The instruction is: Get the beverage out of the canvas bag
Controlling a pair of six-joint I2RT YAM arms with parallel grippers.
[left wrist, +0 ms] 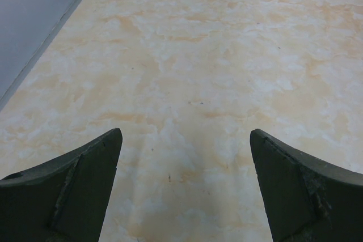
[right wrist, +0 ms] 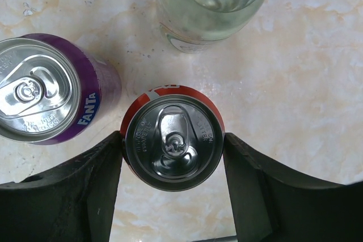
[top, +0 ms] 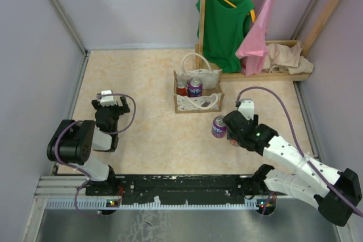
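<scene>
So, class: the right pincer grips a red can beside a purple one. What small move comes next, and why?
Probably open the right pincer and let go: its fingers press both sides of the red can, which stands upright outside the bag beside the purple can and a clear bottle.

Left gripper [left wrist: 185, 131] has dark, wedge-shaped fingers [left wrist: 85, 185] (purple cable [top: 256, 88]).

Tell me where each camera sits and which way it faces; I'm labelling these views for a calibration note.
Top external: above and behind the bases, looking down on the table and canvas bag; both arms show.
Left wrist: on the left arm, facing out over the table; the open left claw frames it.
Right wrist: pointing straight down at the red can clasped by the right claw.
Shared: the purple can shows in top and right wrist views.
</scene>
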